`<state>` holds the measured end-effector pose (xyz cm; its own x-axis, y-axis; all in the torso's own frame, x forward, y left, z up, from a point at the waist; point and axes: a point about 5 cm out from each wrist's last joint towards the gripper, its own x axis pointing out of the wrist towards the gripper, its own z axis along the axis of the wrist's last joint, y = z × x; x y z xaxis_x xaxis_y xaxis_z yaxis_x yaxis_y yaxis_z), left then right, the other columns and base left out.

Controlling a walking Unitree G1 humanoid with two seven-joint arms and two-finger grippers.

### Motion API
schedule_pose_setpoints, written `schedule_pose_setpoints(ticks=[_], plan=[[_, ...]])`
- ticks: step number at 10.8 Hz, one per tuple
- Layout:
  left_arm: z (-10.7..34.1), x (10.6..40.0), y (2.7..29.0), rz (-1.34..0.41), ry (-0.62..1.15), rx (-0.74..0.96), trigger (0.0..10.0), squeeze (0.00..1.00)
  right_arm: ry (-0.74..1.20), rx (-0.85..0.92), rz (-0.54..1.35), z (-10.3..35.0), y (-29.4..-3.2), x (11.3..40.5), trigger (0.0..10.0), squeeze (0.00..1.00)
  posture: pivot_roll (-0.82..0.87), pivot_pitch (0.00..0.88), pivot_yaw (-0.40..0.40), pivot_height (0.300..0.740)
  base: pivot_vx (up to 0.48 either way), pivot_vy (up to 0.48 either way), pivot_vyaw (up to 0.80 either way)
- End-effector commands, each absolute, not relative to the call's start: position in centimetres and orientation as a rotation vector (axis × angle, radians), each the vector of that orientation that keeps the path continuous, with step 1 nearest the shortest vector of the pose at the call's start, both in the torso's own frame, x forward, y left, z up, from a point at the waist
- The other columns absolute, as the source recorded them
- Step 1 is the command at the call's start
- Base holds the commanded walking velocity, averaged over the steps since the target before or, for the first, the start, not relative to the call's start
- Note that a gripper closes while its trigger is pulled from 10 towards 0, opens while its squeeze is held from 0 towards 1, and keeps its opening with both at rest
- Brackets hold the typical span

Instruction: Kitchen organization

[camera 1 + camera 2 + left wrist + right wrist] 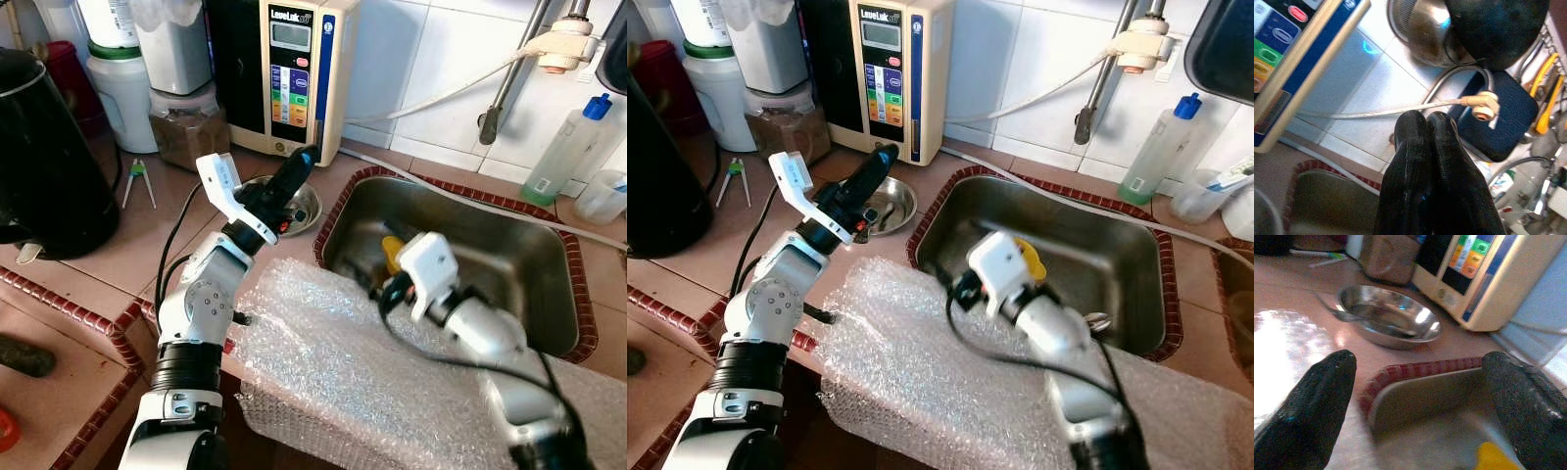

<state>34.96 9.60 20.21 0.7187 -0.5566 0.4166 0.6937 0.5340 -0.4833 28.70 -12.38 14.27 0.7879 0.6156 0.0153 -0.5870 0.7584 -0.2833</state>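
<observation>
Left eye view: left claw (300, 162) is hovering raised over the steel bowl (312, 208), fingers (1425, 161) pressed together, gripping nothing. Bowl is sitting on the tiled counter (118, 250) just below that claw, a spoon (1347, 316) lying in it. Water machine (294, 69) is standing just beyond the claw, against the wall. Right claw (1420, 406) is reaching over the near corner of the sink (509, 264), fingers spread wide, holding nothing. Yellow object (392, 253) is lying inside the sink, just ahead of the right claw. Bubble wrap (353, 372) is draping over the counter edge beneath both arms. Black kettle (44, 166) is standing well off to the left claw's left.
</observation>
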Motion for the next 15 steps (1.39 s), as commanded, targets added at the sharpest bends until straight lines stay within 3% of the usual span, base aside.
schedule_pose_setpoints(ticks=[1,2,3,8,15], plan=[[20.3,35.1,9.7,-0.715,-0.228,-0.618,2.9,0.0,-0.087,-0.221,0.695,14.3,-11.9,27.9,10.0,0.0,0.01,0.0,-0.034,0.74,0.0,0.0,0.0],[19.8,35.1,10.1,-0.668,-0.221,-0.545,10.0,0.62,0.015,-0.22,0.726,12.4,-12.0,26.1,10.0,0.0,0.01,0.0,-0.028,0.74,0.0,0.0,0.0],[18.6,34.5,10.3,-0.66,-0.199,-0.466,10.0,1.0,0.062,-0.13,0.699,11.4,-12.4,24.2,10.0,0.0,0.0,0.0,-0.026,0.74,0.0,0.0,0.0],[17.3,34.3,9.9,-0.664,-0.164,-0.332,10.0,1.0,0.1,-0.08,0.721,11.5,-11.5,22.6,10.0,0.0,-0.01,0.0,-0.006,0.74,0.0,0.0,0.0],[13.7,32.1,12.8,-0.534,-0.207,-0.117,10.0,1.0,0.143,-0.033,0.784,10.9,-10.0,21.9,10.0,0.0,0.0,0.0,-0.022,0.74,0.0,0.0,0.0]])
